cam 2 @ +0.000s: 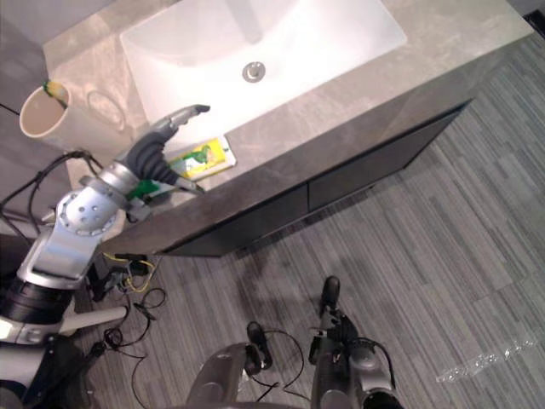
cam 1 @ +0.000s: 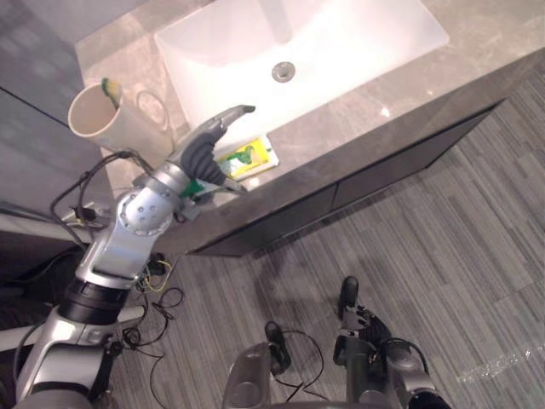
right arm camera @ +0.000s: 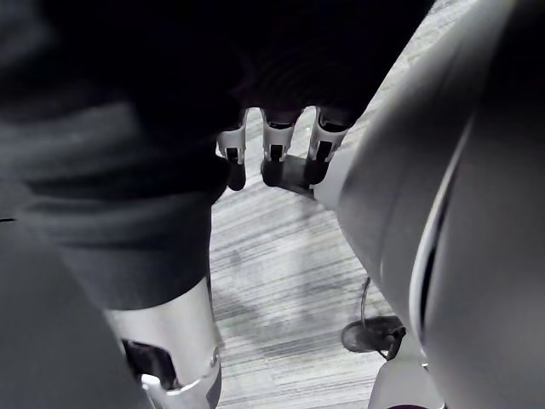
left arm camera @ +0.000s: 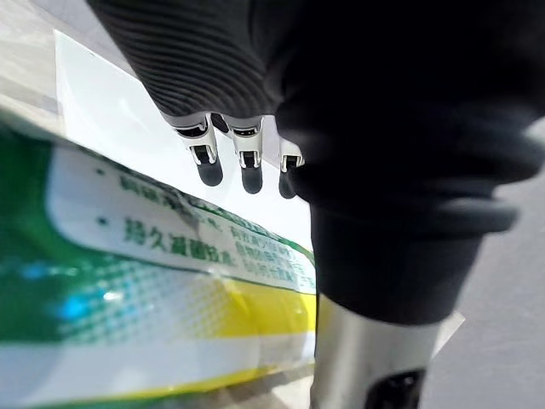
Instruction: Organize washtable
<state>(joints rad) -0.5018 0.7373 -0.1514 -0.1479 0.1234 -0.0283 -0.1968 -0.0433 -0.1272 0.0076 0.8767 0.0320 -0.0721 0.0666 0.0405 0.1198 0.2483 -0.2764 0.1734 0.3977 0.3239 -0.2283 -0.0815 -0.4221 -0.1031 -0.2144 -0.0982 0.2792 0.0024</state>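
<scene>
Grey stone counter (cam 1: pixel 409 94) with a white sink (cam 1: pixel 341 43) — the left hand (cam 1: pixel 204 153) is over a green-and-yellow box (cam 1: pixel 253 157), fingers straight, grasping nothing. Right hand (cam 1: pixel 366 328) hangs relaxed above the floor (cam 1: pixel 460 247).

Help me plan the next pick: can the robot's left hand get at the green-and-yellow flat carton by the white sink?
Probably yes: the left hand, fingers open, is at the green-and-yellow flat carton on the grey stone counter, with nothing between them.
</scene>
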